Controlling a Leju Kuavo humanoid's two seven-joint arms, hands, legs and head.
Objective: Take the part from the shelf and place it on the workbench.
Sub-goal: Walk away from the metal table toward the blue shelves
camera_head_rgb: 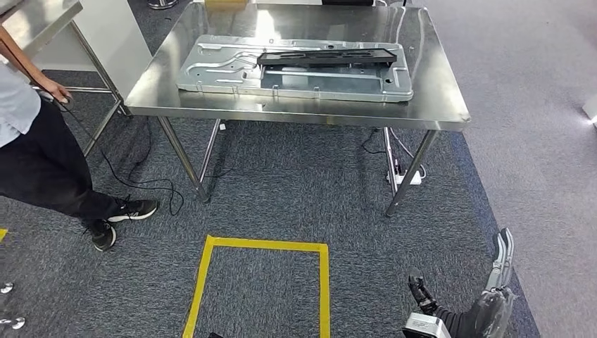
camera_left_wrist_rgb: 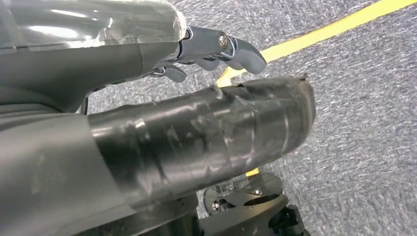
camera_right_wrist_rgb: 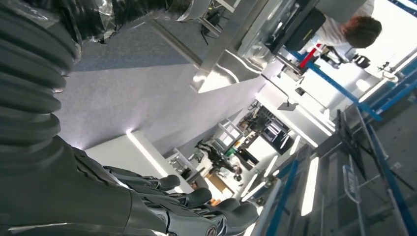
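Grey carpet [camera_head_rgb: 281, 190] runs under a stainless workbench [camera_head_rgb: 436, 77] that stands well ahead of the robot, beyond a yellow taped rectangle [camera_head_rgb: 267, 246] on the floor. On that bench lies a large pressed-metal panel [camera_head_rgb: 225, 70], and across it rests a long black part [camera_head_rgb: 327, 55], touching the panel and lying flat. If that black piece is the part named in the task, then the placing looks done and little is left but to stand clear; that cannot be settled from these pictures alone. The right hand [camera_head_rgb: 461, 310] hangs low beside the body, far short of the bench and well apart from the part, with a dark thumb and pale fingers splayed and nothing between them; the right wrist view shows its fingers [camera_right_wrist_rgb: 196, 196] loosely curved around nothing. The left hand [camera_left_wrist_rgb: 211, 49] hangs over the carpet near the yellow line, its fingers gently bent and apart, holding nothing, with the taped thumb [camera_left_wrist_rgb: 206, 142] across the front of the view. A person [camera_head_rgb: 42, 162] stands off to the left of both hands, beside a second steel table [camera_head_rgb: 42, 28].
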